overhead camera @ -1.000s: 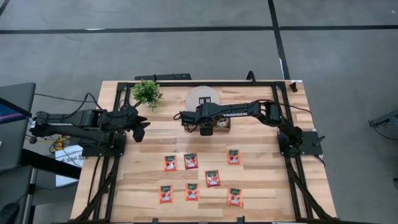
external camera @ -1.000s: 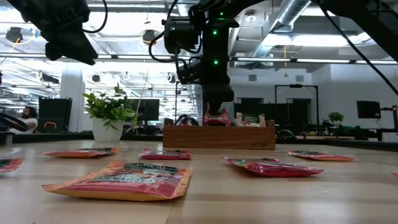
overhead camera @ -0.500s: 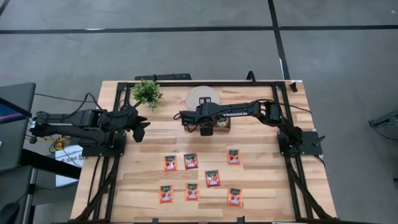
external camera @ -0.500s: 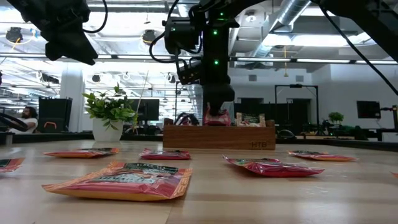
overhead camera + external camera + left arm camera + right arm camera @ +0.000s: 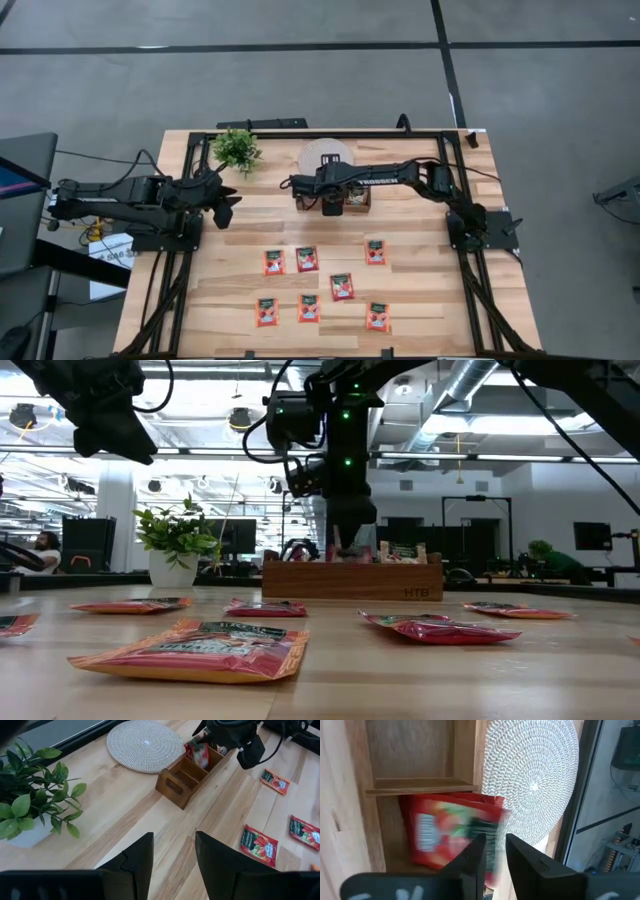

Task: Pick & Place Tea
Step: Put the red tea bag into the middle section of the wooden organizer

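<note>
A red tea sachet (image 5: 447, 832) lies tilted inside a compartment of the brown wooden tray (image 5: 347, 197), beside an empty compartment (image 5: 405, 750). My right gripper (image 5: 492, 852) hangs just above it, pointing steeply down, its fingers open and apart from the sachet. In the low view the gripper (image 5: 347, 542) sits at the tray's rim (image 5: 350, 565). Several more red sachets (image 5: 307, 258) lie flat on the near half of the table. My left gripper (image 5: 172, 855) stays open and holds nothing over the table's left side (image 5: 228, 205).
A round white woven disc (image 5: 327, 157) lies just behind the tray. A small potted plant (image 5: 236, 150) stands at the far left, close to my left gripper. Other sachets stand in the tray's right compartment (image 5: 402, 551). A black frame runs along the table's edges (image 5: 470, 290).
My right gripper has opened above the tray and let go of the red sachet. The sachet, which stood up above the tray's rim in the low view, has dropped down into the compartment. Neither arm has shifted.
</note>
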{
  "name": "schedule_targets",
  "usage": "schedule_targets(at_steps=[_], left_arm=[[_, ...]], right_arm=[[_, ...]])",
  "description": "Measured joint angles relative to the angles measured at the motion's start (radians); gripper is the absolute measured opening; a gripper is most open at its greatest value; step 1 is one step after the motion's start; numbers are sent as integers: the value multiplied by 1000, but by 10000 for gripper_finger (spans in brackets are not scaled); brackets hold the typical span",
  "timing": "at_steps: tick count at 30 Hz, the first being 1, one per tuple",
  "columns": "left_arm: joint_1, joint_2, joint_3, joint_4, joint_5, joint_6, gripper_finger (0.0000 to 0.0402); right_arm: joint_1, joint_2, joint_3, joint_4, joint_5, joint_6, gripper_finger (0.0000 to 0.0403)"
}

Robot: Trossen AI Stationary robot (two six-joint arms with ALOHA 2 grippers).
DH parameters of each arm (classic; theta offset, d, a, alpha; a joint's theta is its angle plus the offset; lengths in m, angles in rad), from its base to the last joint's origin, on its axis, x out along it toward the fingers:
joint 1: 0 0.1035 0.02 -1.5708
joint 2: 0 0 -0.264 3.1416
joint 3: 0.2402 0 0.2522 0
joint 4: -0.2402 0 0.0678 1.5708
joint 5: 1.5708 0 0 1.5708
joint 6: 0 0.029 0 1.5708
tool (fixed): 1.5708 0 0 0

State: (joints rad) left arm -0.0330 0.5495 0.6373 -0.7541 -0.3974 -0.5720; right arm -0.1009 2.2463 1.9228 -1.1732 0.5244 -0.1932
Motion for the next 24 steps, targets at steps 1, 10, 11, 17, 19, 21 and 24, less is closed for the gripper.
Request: schedule_targets(at_steps=[1, 10, 11, 17, 19, 21, 24], left_arm=[[0, 0, 0, 0, 0, 0, 138], [0, 0, 0, 0, 0, 3, 137], [0, 0, 0, 0, 0, 3, 138], [0, 0, 0, 0, 0, 3, 137], [0, 0, 0, 0, 0, 3, 138], [0, 0, 0, 0, 2, 3, 137], [0, 0, 0, 0, 26, 2, 137]], right_arm=[[0, 0, 0, -1, 1, 0, 67], [-2, 0, 0, -11, 52, -25, 67], [-2, 0, 0, -13, 53, -25, 67], [14, 0, 47, -76, 53, -2, 67], [25, 0, 83, -135, 51, 29, 67], [38, 0, 127, -203, 46, 64, 67], [56, -30, 161, -301, -31, 92, 67]])
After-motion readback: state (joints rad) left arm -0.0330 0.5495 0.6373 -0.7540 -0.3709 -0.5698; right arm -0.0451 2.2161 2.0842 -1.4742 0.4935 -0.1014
